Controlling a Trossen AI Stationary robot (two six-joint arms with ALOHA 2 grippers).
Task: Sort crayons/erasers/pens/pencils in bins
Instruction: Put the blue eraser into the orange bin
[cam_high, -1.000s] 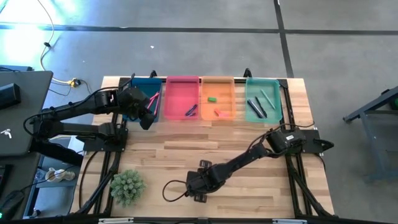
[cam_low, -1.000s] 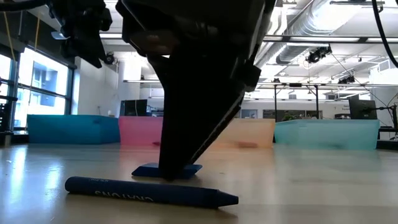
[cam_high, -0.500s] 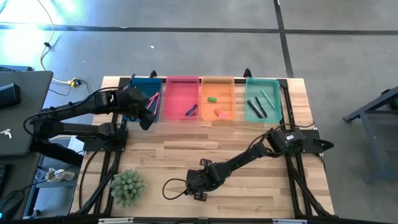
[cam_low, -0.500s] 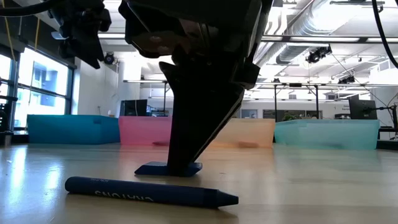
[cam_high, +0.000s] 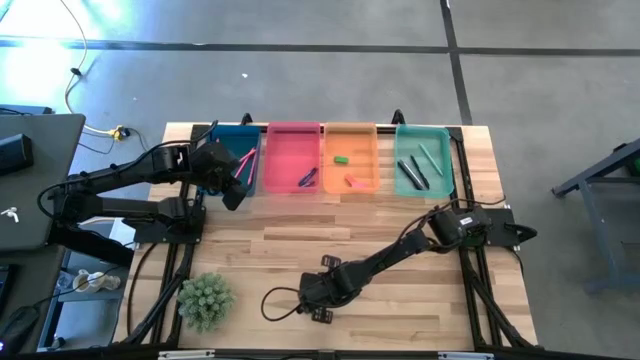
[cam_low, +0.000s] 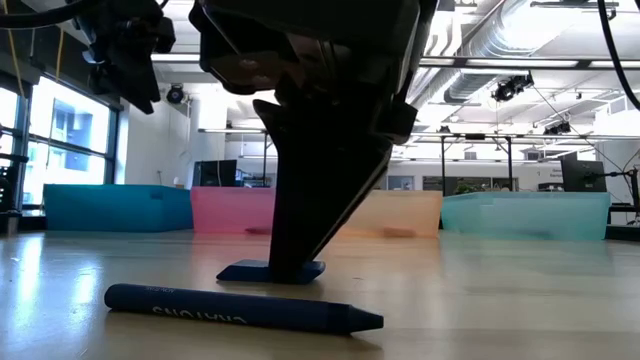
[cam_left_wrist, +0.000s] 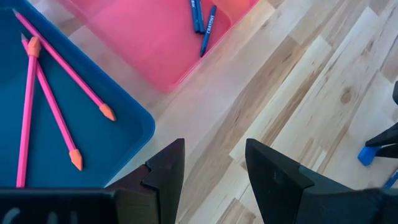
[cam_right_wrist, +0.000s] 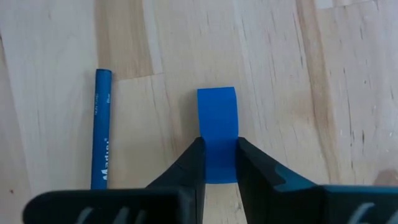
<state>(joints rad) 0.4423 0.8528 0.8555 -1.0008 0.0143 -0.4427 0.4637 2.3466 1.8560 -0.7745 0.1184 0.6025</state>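
The right gripper (cam_right_wrist: 219, 163) is down on the table (cam_high: 300, 245), at about 6 o'clock from the table's middle, its fingers pinching the blue eraser (cam_right_wrist: 217, 124). A blue crayon (cam_right_wrist: 101, 130) lies just beside it. The left gripper (cam_left_wrist: 211, 168) hovers with fingers apart near the dark blue bin (cam_high: 228, 170), around 10 o'clock.

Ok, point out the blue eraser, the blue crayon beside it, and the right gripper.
blue eraser (cam_right_wrist: 216, 115): right wrist view, on its bare top face.
blue crayon (cam_right_wrist: 102, 127): right wrist view, mid-barrel on the wrapper.
right gripper (cam_right_wrist: 219, 163): right wrist view, between the fingertips pinching the eraser.
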